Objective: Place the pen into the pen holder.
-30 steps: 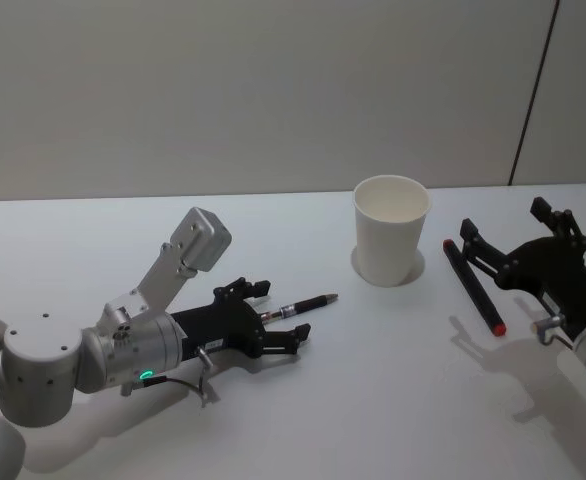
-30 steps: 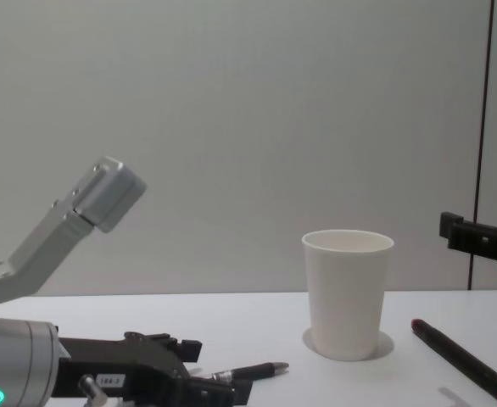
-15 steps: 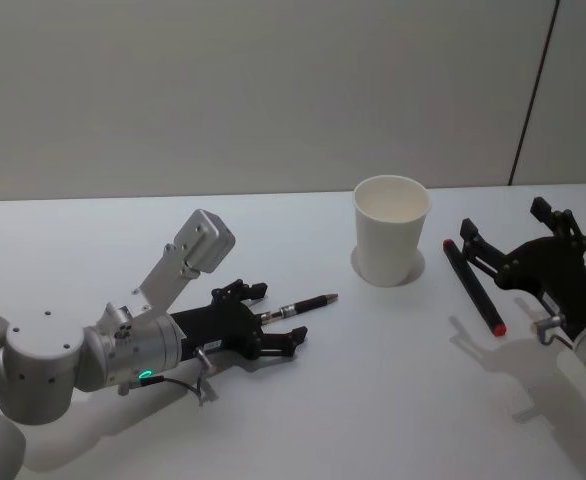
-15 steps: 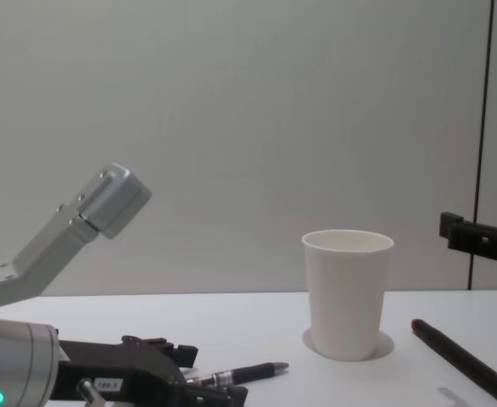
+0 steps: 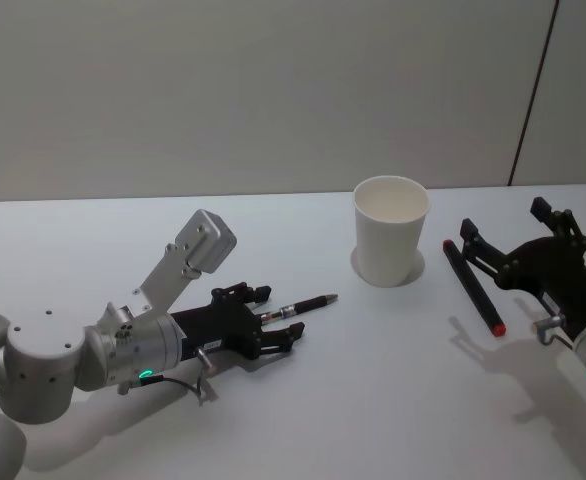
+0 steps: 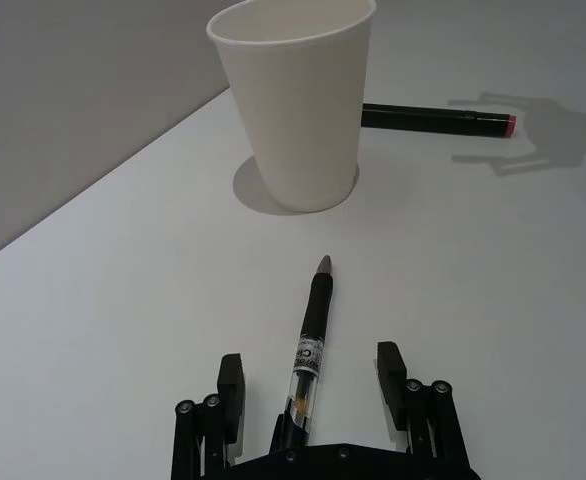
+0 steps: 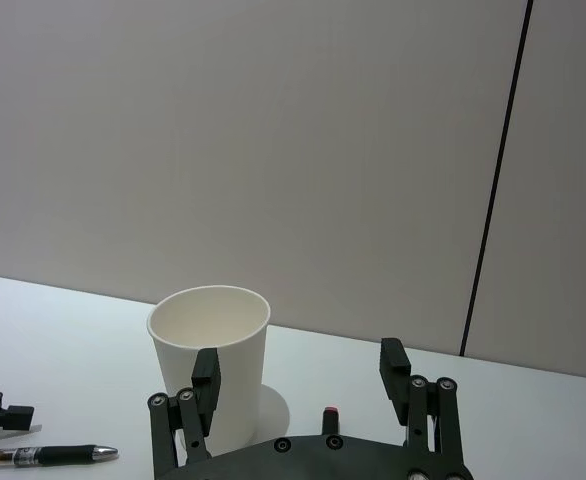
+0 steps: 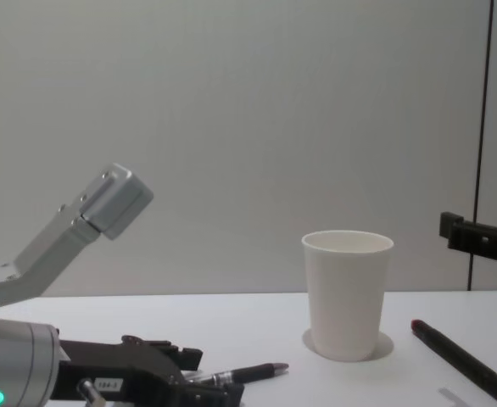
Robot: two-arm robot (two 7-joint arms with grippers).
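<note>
Since a second ago the left gripper point(image 5: 276, 311) has drawn its fingers point(image 6: 231, 385) a little closer about the pen point(image 5: 303, 304), while pen, cup and right arm lie as they did. The jaws are partly open: in the left wrist view a gap shows on each side of the barrel, so nothing is clamped. The gripper sits low over the white table point(image 5: 373, 400), straddling the pen's rear end.

The pen lies flat on the table, to the left of the pen holder point(image 5: 390, 235) and apart from it, its tip pointing toward the cup. It has a black grip and a silver-grey tip, a silver band, and a clear barrel with dark lettering.

The pen holder is a plain white paper cup with a rolled rim, standing upright and tapering to its base.

The right gripper point(image 5: 504, 220) hovers to the right of the cup, jaws wide apart and holding nothing, just beside a black marker with a red end point(image 5: 473, 288) lying on the table.
</note>
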